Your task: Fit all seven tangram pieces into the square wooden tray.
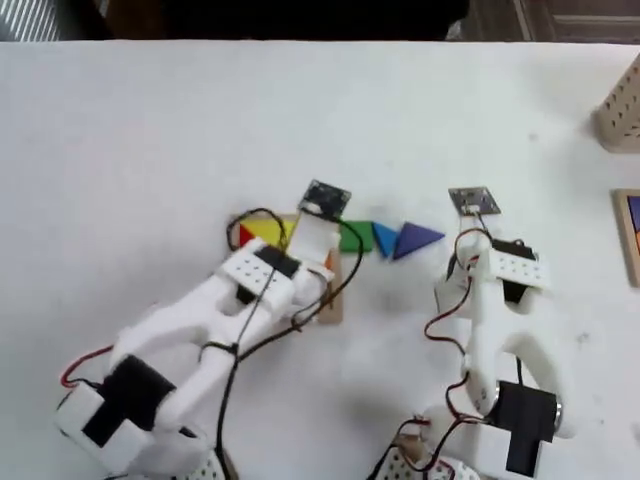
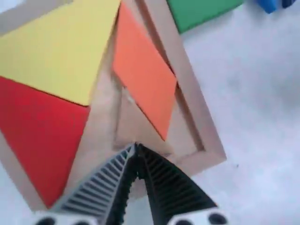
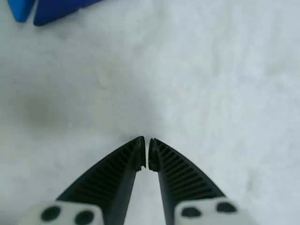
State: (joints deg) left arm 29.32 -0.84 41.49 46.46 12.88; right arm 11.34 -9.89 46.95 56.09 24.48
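Nudging seemed our aim: the left hand (image 2: 137, 149), closed and empty, hovered over the wooden tray (image 2: 190, 96) beside the orange parallelogram (image 2: 143, 77). Our right hand (image 3: 145, 152) hung closed above the worktop (image 3: 211, 70).

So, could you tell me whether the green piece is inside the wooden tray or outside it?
Outside: the green piece lies on the table beyond the rim of the tray. The orange piece sits inside.
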